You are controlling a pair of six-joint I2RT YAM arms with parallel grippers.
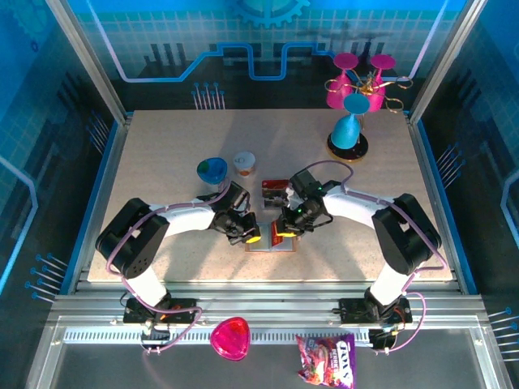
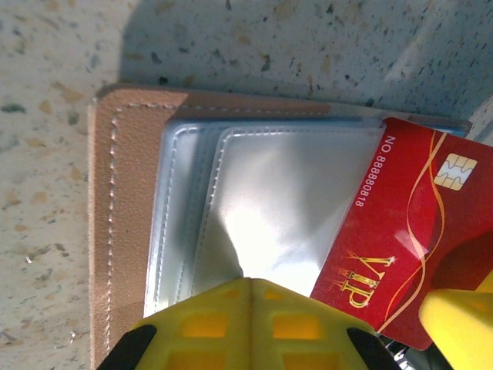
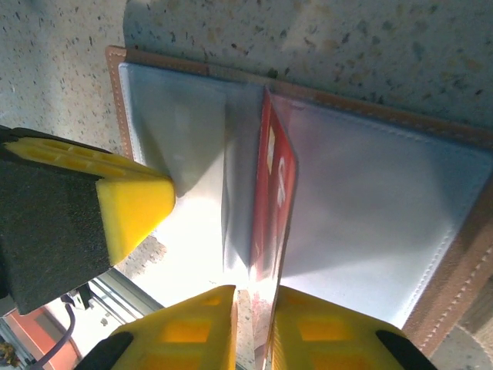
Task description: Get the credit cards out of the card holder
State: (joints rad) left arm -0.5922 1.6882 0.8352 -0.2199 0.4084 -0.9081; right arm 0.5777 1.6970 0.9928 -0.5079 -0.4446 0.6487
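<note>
On table [image 1: 162,162], near front edge btwn the arms, card holder [image 2: 127,193] lay open. Shut left gripper [image 2: 248,297] pinned its sleeve (to stop it sliding, prob.); part-open right gripper [image 3: 254,301] straddled red VIP card [image 2: 393,247], partly out.

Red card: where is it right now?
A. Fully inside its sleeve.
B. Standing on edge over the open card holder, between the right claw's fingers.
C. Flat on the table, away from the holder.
B: the right wrist view has the red card on edge between the fingers of the right claw, above the pale lining of the open card holder.
</note>
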